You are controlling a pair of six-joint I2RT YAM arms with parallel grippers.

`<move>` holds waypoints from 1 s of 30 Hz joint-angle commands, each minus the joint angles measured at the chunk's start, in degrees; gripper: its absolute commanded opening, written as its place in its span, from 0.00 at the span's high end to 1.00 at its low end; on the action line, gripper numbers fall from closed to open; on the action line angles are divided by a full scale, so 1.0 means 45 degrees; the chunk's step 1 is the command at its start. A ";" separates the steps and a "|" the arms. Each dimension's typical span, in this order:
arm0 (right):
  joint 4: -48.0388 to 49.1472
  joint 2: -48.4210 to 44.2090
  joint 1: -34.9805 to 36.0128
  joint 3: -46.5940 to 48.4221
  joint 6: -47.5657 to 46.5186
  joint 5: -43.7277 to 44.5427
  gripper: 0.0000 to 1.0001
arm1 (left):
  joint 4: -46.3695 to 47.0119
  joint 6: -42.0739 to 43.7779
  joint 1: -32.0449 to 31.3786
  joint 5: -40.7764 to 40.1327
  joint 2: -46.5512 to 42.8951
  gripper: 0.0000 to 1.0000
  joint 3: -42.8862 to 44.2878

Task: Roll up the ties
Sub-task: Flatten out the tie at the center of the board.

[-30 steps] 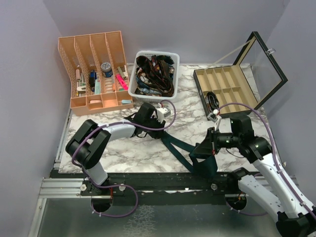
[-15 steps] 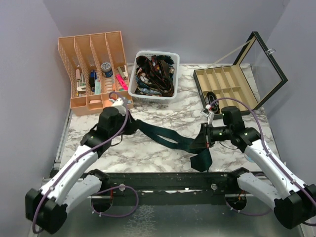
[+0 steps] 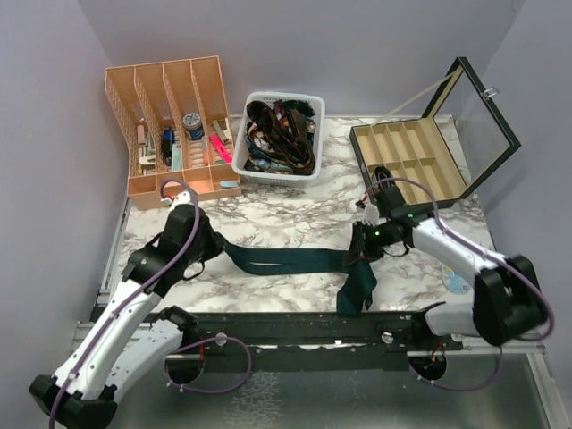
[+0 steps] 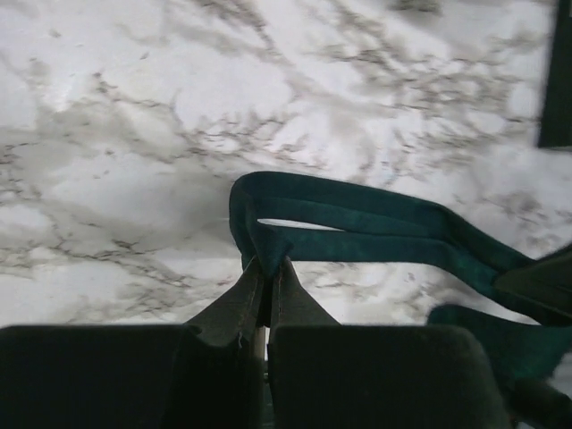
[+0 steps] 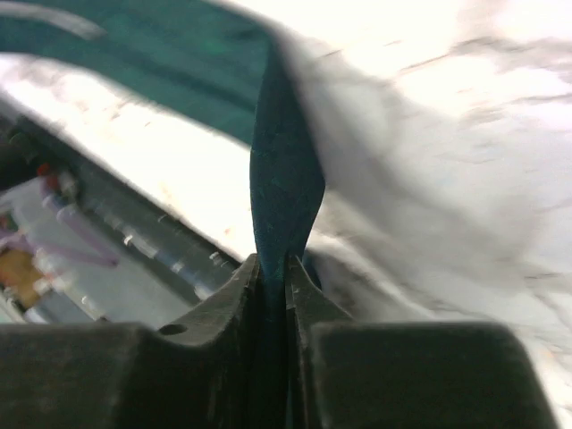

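Marble surface (image 3: 295, 223). A dark teal tie (image 3: 286, 260) lies across its near half, running between the two arms, its wide part turned toward the near edge. Left pincer (image 4: 265, 268) is clamped on the tie's folded end. Right pincer (image 5: 273, 264) is slightly open around the tie farther along.

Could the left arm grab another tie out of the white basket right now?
Probably not yet. The left fingers are shut on the dark teal tie. The white basket sits farther back with nothing standing between, but the arm would have to let go first.
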 commanded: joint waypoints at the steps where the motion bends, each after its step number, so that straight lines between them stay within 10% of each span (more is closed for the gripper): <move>1: -0.0746 0.2142 0.0105 0.2041 -0.0133 0.4782 0.72 | 0.0272 -0.0235 0.0204 -0.2522 0.1068 1.00 -0.0698; 3: -0.0301 0.2778 0.0116 0.2581 -0.0459 0.6339 0.41 | 0.1175 -0.0275 0.0389 -0.2720 0.1641 1.00 -0.0777; 5: -0.1802 0.3846 0.0116 0.4006 -0.0443 0.8978 0.34 | 0.2071 -0.0265 0.0530 -0.2685 0.2148 1.00 -0.1090; 21: -0.3820 -0.1062 0.0649 0.1456 0.2393 0.9748 0.18 | 0.5239 -0.0114 0.1476 -0.3446 0.3456 1.00 -0.2659; 30: -0.3555 -0.2431 0.3926 0.0203 0.4816 0.8672 0.31 | 0.5938 0.0316 0.1937 -0.2955 0.3855 1.00 -0.2941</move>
